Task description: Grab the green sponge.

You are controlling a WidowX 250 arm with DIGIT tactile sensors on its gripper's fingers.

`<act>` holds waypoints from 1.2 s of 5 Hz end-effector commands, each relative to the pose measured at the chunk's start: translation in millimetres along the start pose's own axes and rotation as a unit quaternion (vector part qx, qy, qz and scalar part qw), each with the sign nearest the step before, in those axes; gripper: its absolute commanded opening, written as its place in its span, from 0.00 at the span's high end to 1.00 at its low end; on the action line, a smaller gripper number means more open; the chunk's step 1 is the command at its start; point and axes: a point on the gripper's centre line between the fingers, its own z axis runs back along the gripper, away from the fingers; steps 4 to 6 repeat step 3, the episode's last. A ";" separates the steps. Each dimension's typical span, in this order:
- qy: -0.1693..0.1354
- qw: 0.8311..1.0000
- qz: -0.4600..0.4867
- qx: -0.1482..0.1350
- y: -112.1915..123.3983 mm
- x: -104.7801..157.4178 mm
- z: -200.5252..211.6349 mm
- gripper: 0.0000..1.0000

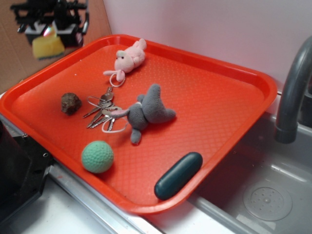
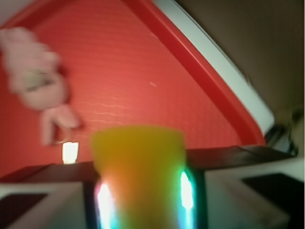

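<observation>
up in the far left corner the end effector hangs above the tray's back corner, closed around the green sponge; from here it shows mostly as a yellow foam block, clear of the surface. the wrist view agrees: the yellow block sits clamped between the fingers, blurred, with the red tray below it.

moving right across the red tray, a dark brown lumpy rock-like thing lies near the left edge, and a pale green dimpled ball sits toward the front. next comes a bunch of keys, with a pink plush animal behind it and a grey plush animal just beside the keys. a dark teal oblong case rests at the front rim. off to the right are a sink basin and a grey faucet.

as i judge it, the grab is essentially done: the sponge is held and lifted, with nothing left but keeping hold.
</observation>
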 end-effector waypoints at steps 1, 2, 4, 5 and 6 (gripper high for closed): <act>-0.023 0.989 -0.139 -0.049 -12.2 -0.8 56.6 1.00; -0.024 0.989 -0.132 -0.057 -6.3 -4.1 64.3 1.00; -0.015 0.991 -0.114 -0.067 0.3 -6.5 65.8 1.00; -0.015 0.991 -0.114 -0.067 0.3 -6.5 65.8 1.00; -0.015 0.991 -0.114 -0.067 0.3 -6.5 65.8 1.00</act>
